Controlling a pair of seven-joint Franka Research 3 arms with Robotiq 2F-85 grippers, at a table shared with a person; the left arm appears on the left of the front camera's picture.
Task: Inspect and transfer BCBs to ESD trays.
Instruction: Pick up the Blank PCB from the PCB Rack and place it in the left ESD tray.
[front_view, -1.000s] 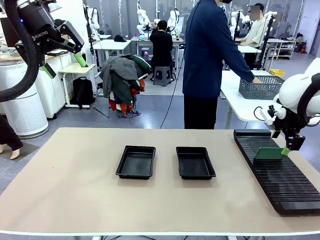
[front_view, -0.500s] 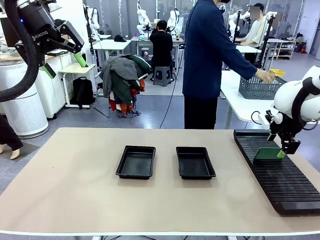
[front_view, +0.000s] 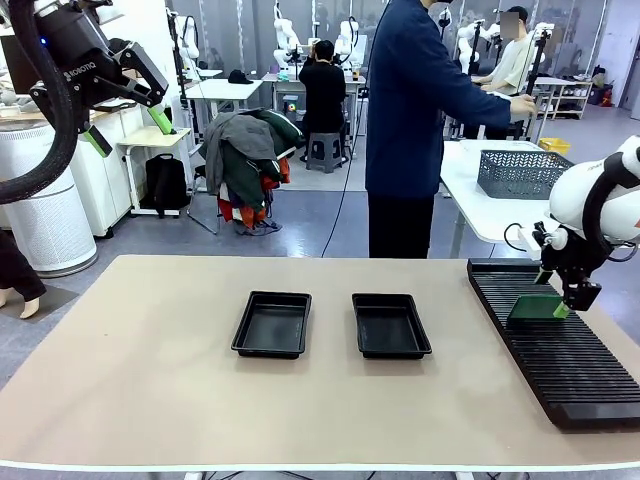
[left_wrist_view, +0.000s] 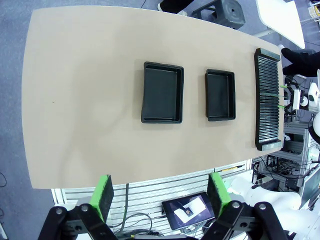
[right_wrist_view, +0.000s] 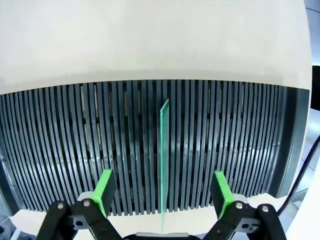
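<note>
Green BCB (front_view: 537, 307) (right_wrist_view: 164, 165) stands on edge in a slot of the black slotted rack (front_view: 560, 370) at the tabletop's (front_view: 150, 380) right edge, between the spread jaws of the right gripper (right_wrist_view: 163, 178), touching neither pad. Jaws of the left gripper (front_view: 130, 130) (left_wrist_view: 160, 180) also spread, high above the left edge. Two ESD trays (front_view: 272, 323) (front_view: 391, 325) side by side mid-tabletop.

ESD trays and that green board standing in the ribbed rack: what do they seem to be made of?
Left ESD tray and right ESD tray: probably moulded plastic, black, with a soft sheen on the rounded rims.
BCB: thin green sheet standing straight on edge, with a fine dotted grid, likely circuit-board laminate; exact material unclear.
Slotted rack: matte black, probably plastic.
</note>
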